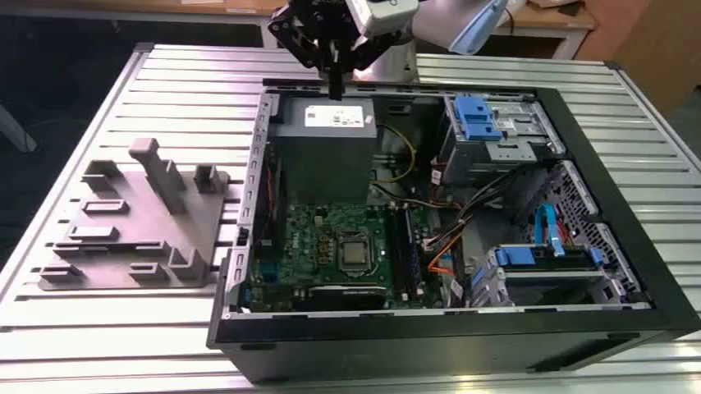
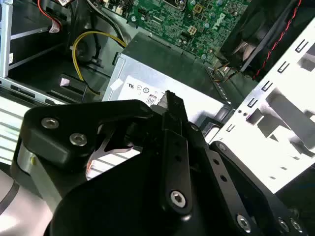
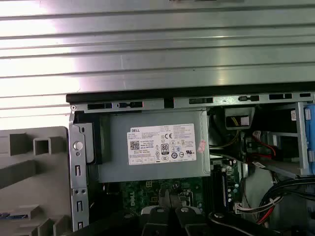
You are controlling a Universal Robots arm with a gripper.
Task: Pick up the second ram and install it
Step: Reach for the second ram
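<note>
At the exterior view's upper middle, the gripper (image 1: pixel 334 93) hung over the case's (image 1: pixel 641 238) far edge, jaws narrow, well clear above the power supply (image 1: pixel 328 152).

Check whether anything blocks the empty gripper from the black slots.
Nothing visible does. The black gripper, its jaws shut and empty, hangs above the grey metal power supply box; the long black plastic slots lie uncovered beyond it.
</note>
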